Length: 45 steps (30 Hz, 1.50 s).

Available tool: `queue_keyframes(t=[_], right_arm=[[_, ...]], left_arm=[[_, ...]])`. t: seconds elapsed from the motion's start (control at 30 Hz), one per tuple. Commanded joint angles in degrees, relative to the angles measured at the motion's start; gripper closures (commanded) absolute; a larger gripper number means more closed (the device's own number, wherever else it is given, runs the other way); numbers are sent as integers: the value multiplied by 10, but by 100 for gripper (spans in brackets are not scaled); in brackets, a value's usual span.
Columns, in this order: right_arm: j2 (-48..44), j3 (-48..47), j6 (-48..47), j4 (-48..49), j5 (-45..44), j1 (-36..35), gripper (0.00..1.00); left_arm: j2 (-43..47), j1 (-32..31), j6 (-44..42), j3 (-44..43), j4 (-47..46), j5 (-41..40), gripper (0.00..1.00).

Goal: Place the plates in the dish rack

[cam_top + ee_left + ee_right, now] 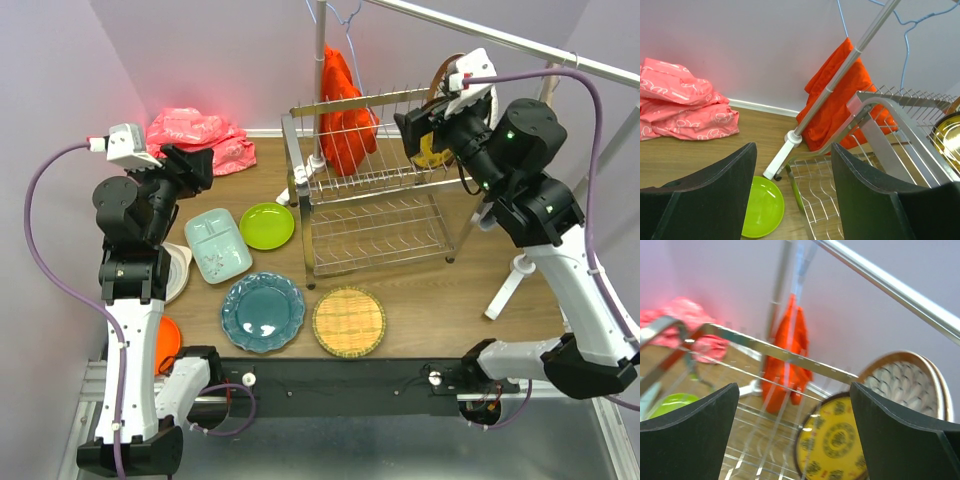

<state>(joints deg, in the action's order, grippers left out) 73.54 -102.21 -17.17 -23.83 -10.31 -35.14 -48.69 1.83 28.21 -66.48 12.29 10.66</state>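
Chrome dish rack (370, 200) holds three so far, on its top tier's right end: yellow patterned plate (832, 440), with two more behind it. Left of and in front of the rack, lime plate (266, 225), mint tray (217, 245), teal plate (262, 311), woven plate (349, 322) and orange plate (168, 340) wait. Right gripper (794, 390) gapes empty by the racked plates. Left gripper (792, 150), left of the rack, is spread and empty too. No readable writing anywhere.

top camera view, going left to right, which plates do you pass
orange plate → mint divided tray → teal plate → lime green plate → woven yellow plate → yellow patterned plate standing in the dish rack
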Motion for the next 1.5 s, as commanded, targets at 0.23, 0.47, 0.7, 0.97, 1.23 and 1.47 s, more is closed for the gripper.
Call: queue_keyframes(t=[0.23, 0.47, 0.7, 0.97, 1.23, 1.47], right_arm=[[-48, 23, 40, -43, 397, 1, 2], [-79, 80, -34, -63, 565, 1, 9], [-108, 139, -112, -106, 603, 1, 8], [-100, 176, -242, -212, 624, 1, 8], [-40, 177, -449, -414, 611, -20, 9], [-50, 285, -575, -429, 520, -85, 9]], left_arm=[[24, 4, -20, 23, 34, 51, 30], [40, 4, -29, 52, 52, 89, 30], [59, 4, -18, 96, 56, 118, 30], [61, 4, -11, 121, 51, 144, 30], [72, 4, -2, 149, 48, 162, 30], [91, 4, 11, 175, 48, 175, 30]])
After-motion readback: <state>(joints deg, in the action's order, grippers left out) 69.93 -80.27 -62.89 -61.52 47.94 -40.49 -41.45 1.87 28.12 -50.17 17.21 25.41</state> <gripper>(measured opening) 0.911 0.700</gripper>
